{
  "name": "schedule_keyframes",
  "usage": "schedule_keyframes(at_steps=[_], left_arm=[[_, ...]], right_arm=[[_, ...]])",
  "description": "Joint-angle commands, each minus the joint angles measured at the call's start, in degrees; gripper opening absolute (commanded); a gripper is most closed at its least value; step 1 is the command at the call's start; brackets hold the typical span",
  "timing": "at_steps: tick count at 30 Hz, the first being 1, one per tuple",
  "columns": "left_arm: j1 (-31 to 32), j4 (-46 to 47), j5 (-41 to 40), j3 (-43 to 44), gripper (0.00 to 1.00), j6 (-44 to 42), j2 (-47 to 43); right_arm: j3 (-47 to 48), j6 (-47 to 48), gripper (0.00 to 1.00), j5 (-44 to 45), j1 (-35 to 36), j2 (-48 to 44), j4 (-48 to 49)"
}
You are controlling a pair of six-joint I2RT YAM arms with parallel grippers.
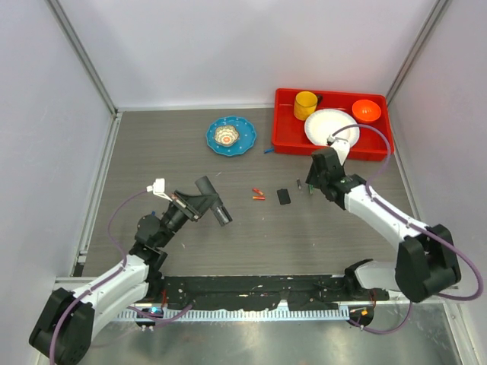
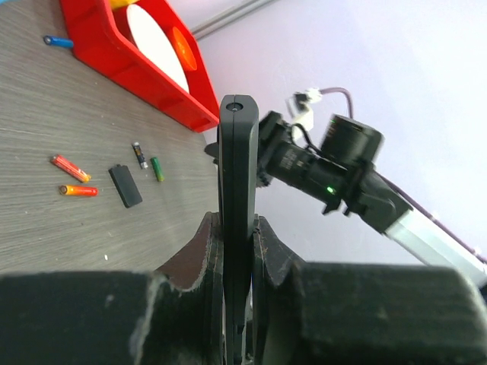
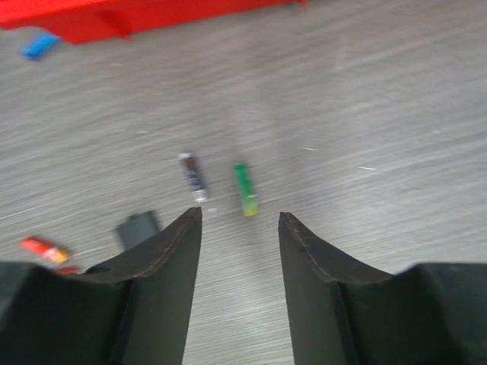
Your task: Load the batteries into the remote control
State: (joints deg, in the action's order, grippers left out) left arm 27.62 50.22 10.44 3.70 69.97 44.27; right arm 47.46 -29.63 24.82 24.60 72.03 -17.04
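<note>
My left gripper (image 1: 199, 204) (image 2: 238, 224) is shut on the remote control (image 1: 214, 202) (image 2: 238, 160), a slim black bar held on edge above the table at the left. Two orange-red batteries (image 1: 258, 195) (image 2: 70, 167) lie side by side on the table's middle; one shows in the right wrist view (image 3: 44, 249). My right gripper (image 1: 310, 185) (image 3: 240, 217) hangs open and holds nothing, low over the table. Just beyond its tips lie a green battery (image 3: 246, 189) (image 2: 157, 168) and a dark battery (image 3: 193, 177) (image 2: 139, 155).
A small flat black squarish piece (image 1: 284, 196) (image 2: 125, 186) (image 3: 137, 228) lies between the two battery pairs. A red tray (image 1: 283, 122) at the back right holds a yellow cup (image 1: 305, 105), a white plate (image 1: 332, 125) and an orange bowl (image 1: 366, 111). A blue plate (image 1: 231, 136) sits at the back.
</note>
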Motion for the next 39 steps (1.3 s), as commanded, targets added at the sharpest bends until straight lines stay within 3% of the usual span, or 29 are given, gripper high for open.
schedule_keyframes(at_steps=[1,16,39], left_arm=[[-0.2,4.3,4.2,1.3,0.0,-0.7,-1.3],[-0.1,5.7,6.5,-1.2,0.0,1.7,-5.2],[-0.2,3.7,7.3,-2.1,0.0,3.1,-9.0]], right_arm=[[-0.1,3.1,0.46,-2.1,-5.1,3.6,-1.0],[6.5,5.5,0.43,-6.0,-5.9,17.4,0.0],[6.0,6.3,0.37,-8.1,-5.9,23.2,2.0]])
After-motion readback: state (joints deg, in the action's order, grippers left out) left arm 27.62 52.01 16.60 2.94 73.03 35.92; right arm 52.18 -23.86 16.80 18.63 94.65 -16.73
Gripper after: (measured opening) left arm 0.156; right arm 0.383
